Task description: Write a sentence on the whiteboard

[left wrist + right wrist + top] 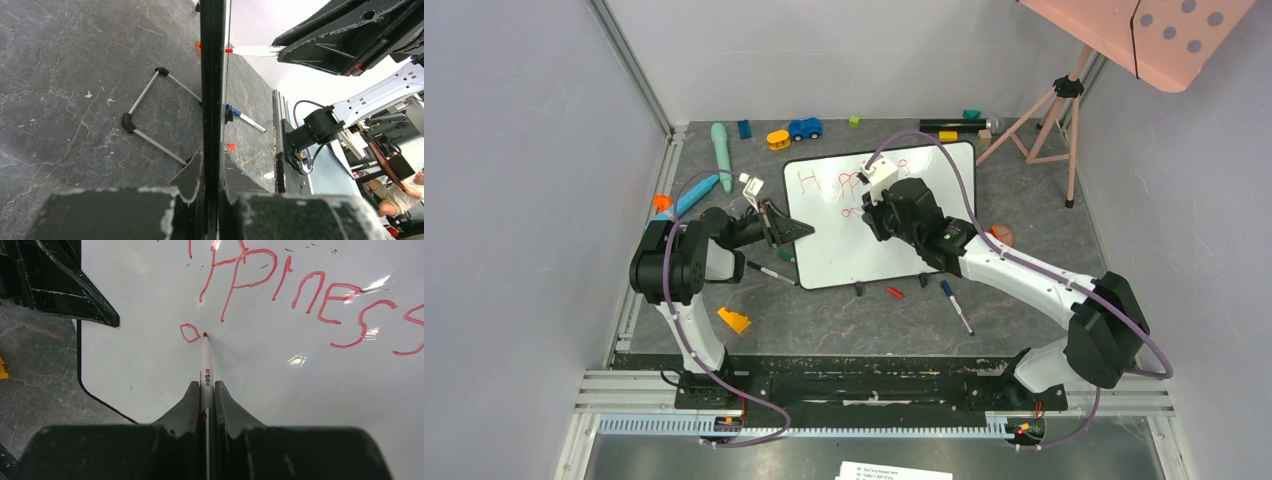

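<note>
Right gripper (207,390) is clamping a marker (205,362), tip touching the whiteboard (300,405) under the writing (300,295); left gripper (212,167) is pinching its rim.

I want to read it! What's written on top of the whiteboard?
On the whiteboard, red letters read "ppiness" in the right wrist view, with an "o" below. The right end effector holds a marker there. From above, the arm covers part of the word.

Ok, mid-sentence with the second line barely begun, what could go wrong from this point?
1. The left jaws are shut on only the rim of the whiteboard; writing pressure might pivot it and skew strokes.
2. The red marker has its tip close beside the "o", so the next letter may overlap it.
</note>
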{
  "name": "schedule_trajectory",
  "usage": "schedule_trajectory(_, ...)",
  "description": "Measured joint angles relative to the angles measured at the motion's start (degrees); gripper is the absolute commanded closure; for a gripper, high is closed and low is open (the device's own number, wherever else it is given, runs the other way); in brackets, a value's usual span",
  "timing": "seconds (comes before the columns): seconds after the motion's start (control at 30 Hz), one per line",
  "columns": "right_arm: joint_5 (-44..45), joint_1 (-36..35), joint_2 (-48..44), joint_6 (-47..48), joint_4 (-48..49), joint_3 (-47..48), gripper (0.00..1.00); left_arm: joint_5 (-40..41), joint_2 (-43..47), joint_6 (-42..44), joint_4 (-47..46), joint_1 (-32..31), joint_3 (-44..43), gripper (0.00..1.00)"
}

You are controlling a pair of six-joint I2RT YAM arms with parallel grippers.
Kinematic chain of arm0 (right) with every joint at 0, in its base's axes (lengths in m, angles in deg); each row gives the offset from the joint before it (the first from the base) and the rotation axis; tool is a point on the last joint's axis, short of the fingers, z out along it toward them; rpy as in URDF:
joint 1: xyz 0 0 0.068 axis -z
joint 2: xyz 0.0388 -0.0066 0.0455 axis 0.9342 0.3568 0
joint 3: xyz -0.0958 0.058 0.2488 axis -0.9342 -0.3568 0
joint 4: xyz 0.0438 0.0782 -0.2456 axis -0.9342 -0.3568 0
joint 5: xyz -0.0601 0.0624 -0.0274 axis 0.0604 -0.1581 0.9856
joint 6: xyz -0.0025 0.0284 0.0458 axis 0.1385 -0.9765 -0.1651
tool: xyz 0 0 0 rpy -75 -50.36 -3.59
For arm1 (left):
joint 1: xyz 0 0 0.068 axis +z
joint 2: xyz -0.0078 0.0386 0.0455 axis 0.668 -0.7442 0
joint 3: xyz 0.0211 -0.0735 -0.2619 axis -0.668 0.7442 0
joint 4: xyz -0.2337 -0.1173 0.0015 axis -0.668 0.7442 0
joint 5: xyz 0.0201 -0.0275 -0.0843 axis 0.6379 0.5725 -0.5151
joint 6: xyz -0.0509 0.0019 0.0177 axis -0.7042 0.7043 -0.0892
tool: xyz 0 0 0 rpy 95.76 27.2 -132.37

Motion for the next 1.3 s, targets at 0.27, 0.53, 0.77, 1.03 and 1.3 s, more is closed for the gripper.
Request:
schedule_trajectory(0.27,0.11,0.00,0.20,-0.02,0.31,-0.15,1.00,0.02,0.00,0.00,0.02,0.00,0.00,0.98)
schedule_trajectory(0.53,-1.99,-0.02,-1.01,-1.03,2.64,-4.07,1.00,0.04,0.00,-0.02,0.04,0.00,0.00,0.98)
schedule_trajectory(0.77,-2.51,-0.02,-1.51,-1.55,2.84,-5.18,1.00,0.07,0.00,-0.02,0.04,0.00,0.00,0.98)
schedule_trajectory(1.03,-2.51,0.04,-0.79,-1.51,1.90,-3.61,1.00,0.07,0.00,0.00,0.04,0.00,0.00,0.98)
schedule_trajectory(1.3,-2.51,0.81,-0.24,-1.44,1.70,-1.88,1.00,0.07,0.00,0.00,0.04,0.00,0.00,0.98)
